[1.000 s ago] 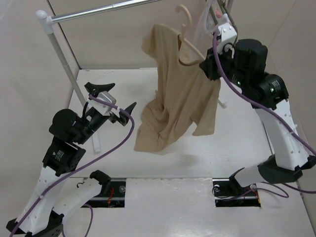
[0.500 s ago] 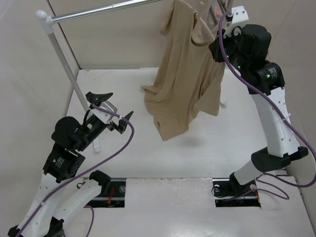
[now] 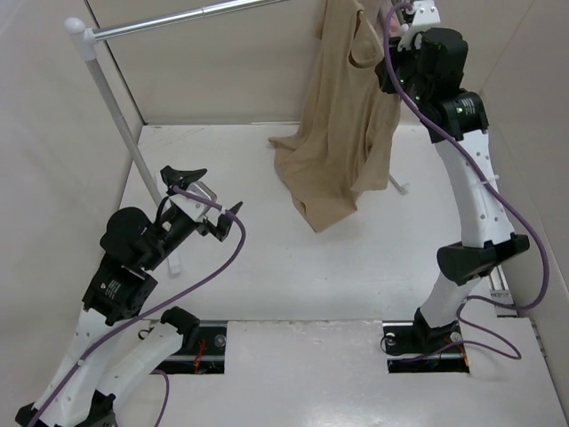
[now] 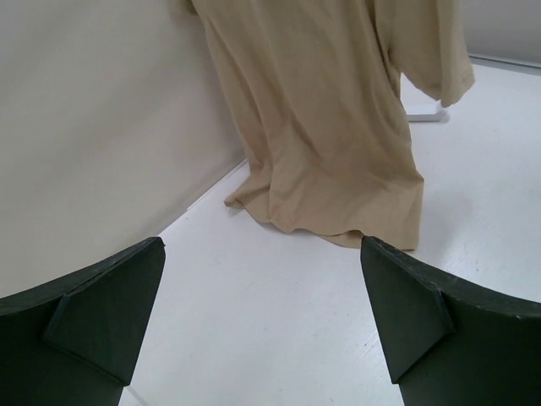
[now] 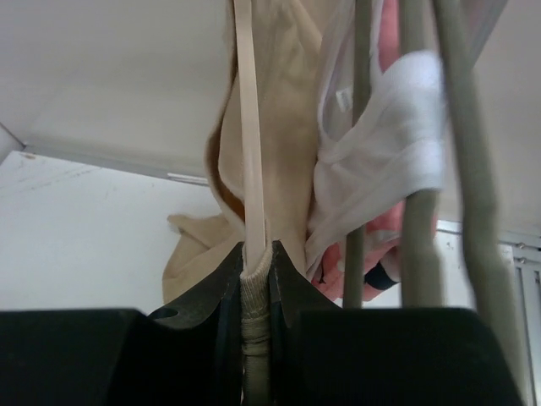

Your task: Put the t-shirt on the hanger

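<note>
The tan t-shirt hangs from the pale beige hanger at the top of the top view, its hem low over the table near the back wall. My right gripper is raised high and shut on the hanger and the shirt's collar; only a slim bar of the hanger shows in the right wrist view. My left gripper is open and empty over the table's left side. In the left wrist view the t-shirt hangs ahead of my left gripper.
A metal clothes rail on a white post crosses the back left. Thicker grey hangers with a white sleeveless top and a pink garment hang right of the hanger. A white rack foot lies behind the shirt.
My right arm has moved the hanger and t-shirt back toward the rail; the shirt's hem has moved toward the back wall. My left gripper stays open, almost unmoved.
</note>
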Controlling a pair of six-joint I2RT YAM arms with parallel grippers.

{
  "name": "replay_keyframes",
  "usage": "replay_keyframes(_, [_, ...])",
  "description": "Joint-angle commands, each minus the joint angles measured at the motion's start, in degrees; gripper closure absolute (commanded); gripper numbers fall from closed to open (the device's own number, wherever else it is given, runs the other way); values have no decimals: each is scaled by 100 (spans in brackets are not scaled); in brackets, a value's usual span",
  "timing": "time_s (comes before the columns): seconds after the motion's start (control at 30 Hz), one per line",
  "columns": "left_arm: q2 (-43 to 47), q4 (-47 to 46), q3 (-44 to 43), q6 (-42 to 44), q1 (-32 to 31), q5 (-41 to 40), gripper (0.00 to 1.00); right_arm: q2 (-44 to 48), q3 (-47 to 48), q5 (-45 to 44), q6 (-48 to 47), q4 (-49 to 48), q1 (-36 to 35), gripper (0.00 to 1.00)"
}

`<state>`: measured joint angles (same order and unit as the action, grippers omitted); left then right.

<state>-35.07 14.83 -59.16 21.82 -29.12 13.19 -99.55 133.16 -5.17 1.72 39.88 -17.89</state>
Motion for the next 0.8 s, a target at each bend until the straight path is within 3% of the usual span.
replay_keyframes(0.0, [9, -279, -26, 6, 21, -27, 0, -91, 255, 183, 118, -314, 49, 100])
replay_keyframes(0.13, [9, -226, -26, 59, 21, -27, 0, 5, -26, 349, 118, -261, 49, 100])
replay_keyframes(0.2, [70, -226, 35, 59, 21, -27, 0, 329, -465, 411, 118, -261, 49, 81])
replay_keyframes(0.23, [70, -226, 36, 59, 21, 25, 0, 487, -658, 411, 118, -261, 49, 55])
replay_keyframes(0.3, [70, -173, 36, 59, 21, 78, 0, 969, -1167, 289, 118, -340, -21, 36])
replay_keyframes(0.37, [70, -173, 36, 112, 21, 78, 0, 1313, -1450, 18, -22, -340, -82, 25])
replay_keyframes(0.53, [123, -173, 246, 366, 73, 26, 0, 2533, -2197, -905, -373, -279, -347, 10])
replay_keyframes(0.6, [175, -173, 352, 453, 126, -36, 0, 2843, -2303, -1283, -514, -279, -496, 8])
replay_keyframes(0.7, [246, -173, 685, 603, 275, -150, 0, 3614, -2819, -1425, -689, -121, -733, 7])
replay_keyframes(0.77, [317, -173, 1122, 604, 363, -220, 0, 4001, -3336, -1268, -690, -121, -733, 0])
